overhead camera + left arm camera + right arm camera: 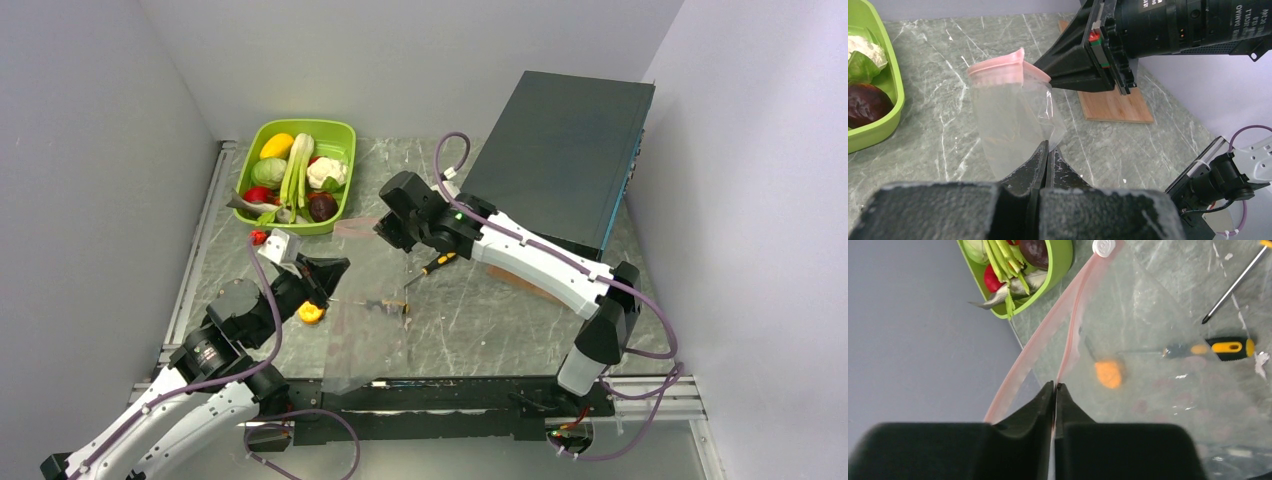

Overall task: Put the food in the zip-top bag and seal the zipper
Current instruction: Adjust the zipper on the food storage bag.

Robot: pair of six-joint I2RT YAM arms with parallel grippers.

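Grey desk [500, 310], open rightward — left hand [1047, 147] pinches clear crinkly plastic bag [1008, 120], right hand [1054, 386] its pink zipper strip [1049, 325]; round white slider [1104, 247]: right-wrist only.

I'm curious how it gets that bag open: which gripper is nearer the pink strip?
Right. The right gripper pinches the pink strip itself; the left gripper pinches the bag further down its clear plastic, apart from the strip.

The left fingers [1037, 167] are closed on the upper part of a clear bag [1008, 125], which is held upright. The right fingers [1070, 67] pinch one end of its pink strip [998, 70]. At left, a green tray [894, 100] holds cauliflower [862, 47] and a dark round piece [865, 105]. A wooden board [1118, 105] lies on the tabletop [1158, 145].
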